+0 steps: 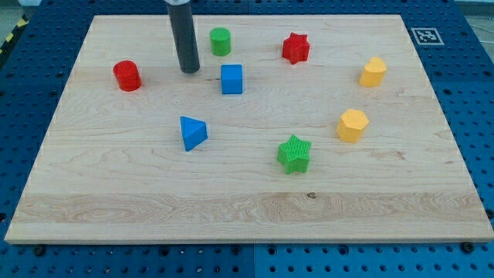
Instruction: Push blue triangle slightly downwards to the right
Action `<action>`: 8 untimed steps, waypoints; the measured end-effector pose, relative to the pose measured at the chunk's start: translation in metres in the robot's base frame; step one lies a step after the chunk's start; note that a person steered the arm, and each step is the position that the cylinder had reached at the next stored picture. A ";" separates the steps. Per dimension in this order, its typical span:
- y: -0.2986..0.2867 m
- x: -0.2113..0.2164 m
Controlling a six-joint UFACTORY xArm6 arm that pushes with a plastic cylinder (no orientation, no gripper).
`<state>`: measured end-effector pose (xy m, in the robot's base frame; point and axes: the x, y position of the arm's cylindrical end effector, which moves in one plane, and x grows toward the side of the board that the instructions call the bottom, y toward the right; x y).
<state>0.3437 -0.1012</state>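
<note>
Rod tip far from the blue triangle, push not yet begun.

The arm has no claw and holds nothing; its tip (189, 71) rests between the red cylinder (126, 76) and the blue cube (231, 79). The blue triangle (193, 133) sits nearer, left of centre. An off-centre contact could spin it, or drive it toward the green star (294, 153).
</note>
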 end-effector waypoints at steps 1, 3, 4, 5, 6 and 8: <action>0.002 0.021; 0.002 0.082; -0.012 0.096; -0.038 0.100; -0.043 0.105; -0.044 0.114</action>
<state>0.4578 -0.1447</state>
